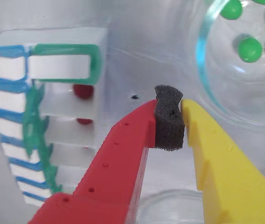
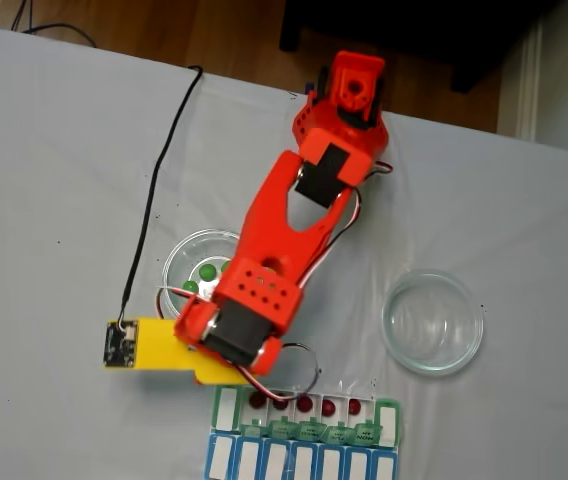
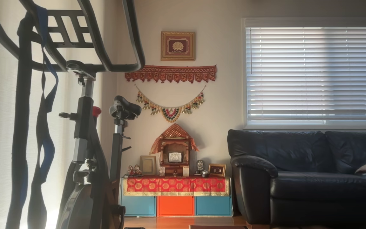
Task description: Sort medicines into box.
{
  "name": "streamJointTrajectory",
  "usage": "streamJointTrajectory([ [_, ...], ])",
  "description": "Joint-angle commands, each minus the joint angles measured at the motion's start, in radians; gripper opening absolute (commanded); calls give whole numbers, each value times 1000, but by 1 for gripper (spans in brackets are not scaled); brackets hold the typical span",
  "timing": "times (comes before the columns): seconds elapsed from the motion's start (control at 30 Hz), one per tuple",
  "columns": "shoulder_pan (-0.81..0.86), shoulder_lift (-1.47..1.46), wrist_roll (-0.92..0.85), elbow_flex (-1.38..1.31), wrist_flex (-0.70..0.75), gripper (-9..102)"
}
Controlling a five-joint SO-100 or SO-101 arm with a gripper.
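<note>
My hand (image 1: 170,122) is pressed together on nothing but its own dark foam pad (image 1: 169,122), the red finger (image 1: 123,158) and the yellow finger (image 1: 216,158) squeezing it between them, with no pill in the pinch. In the wrist view the green pills (image 1: 250,49) lie loose in the clear dish (image 1: 202,56) just up and right of my fingertips; in the fixed view that dish (image 2: 176,262) sits partly under my arm. The green box (image 2: 304,418) lies at the near edge of the counter (image 2: 54,180), some of its lids open and dark red pills (image 2: 304,405) already sitting in several compartments, one to each as far as I can see. I judge these green ones to be light, hard, glossy and round, so they will likely roll and squirt out of a careless pinch. I would come straight down over a single pill, standing apart from its neighbours, and close across its widest part so the foam can cup it. The other dish (image 2: 432,322) stands well apart, and looks empty.
</note>
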Motion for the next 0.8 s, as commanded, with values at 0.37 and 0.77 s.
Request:
streamJointTrajectory([
  [0.37,86,416,57,529,-420,2],
  [0.77,140,575,152,758,-594,1],
])
